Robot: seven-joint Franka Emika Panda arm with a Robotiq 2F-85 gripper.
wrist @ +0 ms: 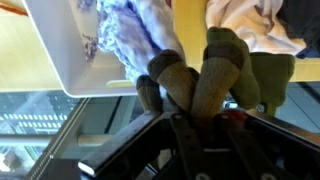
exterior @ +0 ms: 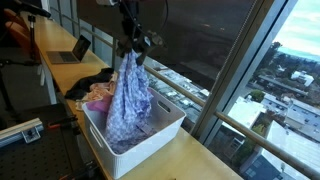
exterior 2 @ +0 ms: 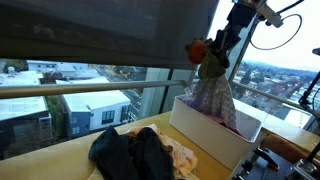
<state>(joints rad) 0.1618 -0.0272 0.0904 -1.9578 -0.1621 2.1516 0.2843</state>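
The hand (exterior: 133, 45) is pinching the top of a blue-and-white patterned cloth (exterior: 130, 100), with its fingers (wrist: 218, 60) drawn narrow around a bunched fold. The cloth is hanging straight down from that grip. In both exterior views its lower end is dipping inside the white basket (exterior: 150, 145), which is sitting on the counter (exterior: 195, 160) near the edge by the window (exterior 2: 90, 90). A pile of clothes (exterior 2: 135, 155), dark and pink, is lying on the counter just beside the basket. A laptop (exterior: 72, 50) is standing well apart, farther along the counter.

The likeliest trouble seems to be the grip itself. In the wrist view the fingers are catching only a small gather of fabric (wrist: 130, 30), so the thin, slippery cloth could be sliding out under its own weight.

A second risk is the basket wall (exterior 2: 205, 135). The cloth is hanging near it, and any sideways travel could be dragging the hem over the rim. The cloth would then be draping half in and half out, or spilling onto the counter.

If the hem is snagging on the clothes already inside or on the rim, a pull could be tilting the light basket or shifting it toward the counter's edge.

How much fabric is resting on the basket's floor cannot be told from these views.
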